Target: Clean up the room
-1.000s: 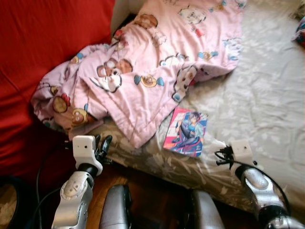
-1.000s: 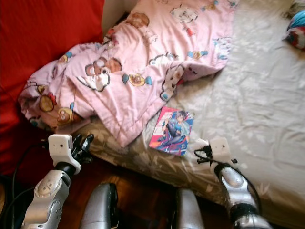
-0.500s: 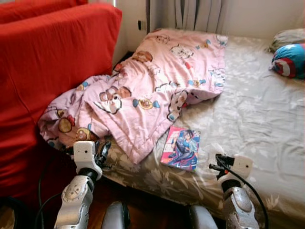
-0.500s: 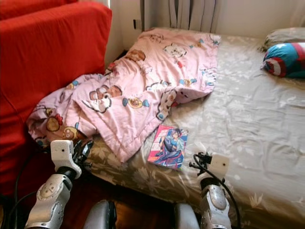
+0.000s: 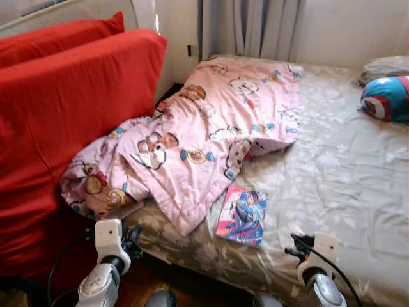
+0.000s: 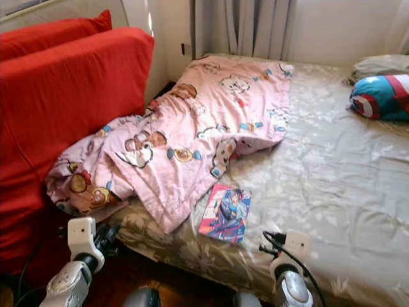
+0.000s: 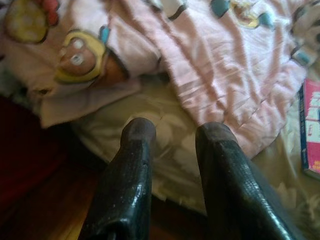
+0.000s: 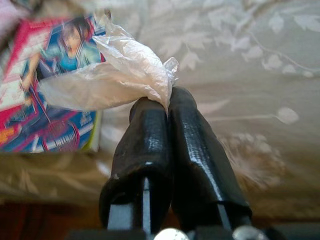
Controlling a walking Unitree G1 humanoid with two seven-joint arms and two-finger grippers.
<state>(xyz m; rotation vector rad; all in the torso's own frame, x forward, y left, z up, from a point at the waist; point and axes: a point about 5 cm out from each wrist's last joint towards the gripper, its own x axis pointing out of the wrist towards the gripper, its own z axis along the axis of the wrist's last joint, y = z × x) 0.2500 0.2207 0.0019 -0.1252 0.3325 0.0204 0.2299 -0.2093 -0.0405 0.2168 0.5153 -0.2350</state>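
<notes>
At the tips of my right gripper, fingers pressed together on a crumpled plastic wrapper, featherlight, limp, slippery, so I'd keep pinching the bunched end; left gripper spread, empty.

From my side, the pink blanket covers the near left corner of the bed, so I cannot see the sheet under it. The round blue cushion is cut by the picture's edge. In the left wrist view, the book is cut off too, and its cover is blurred.
</notes>
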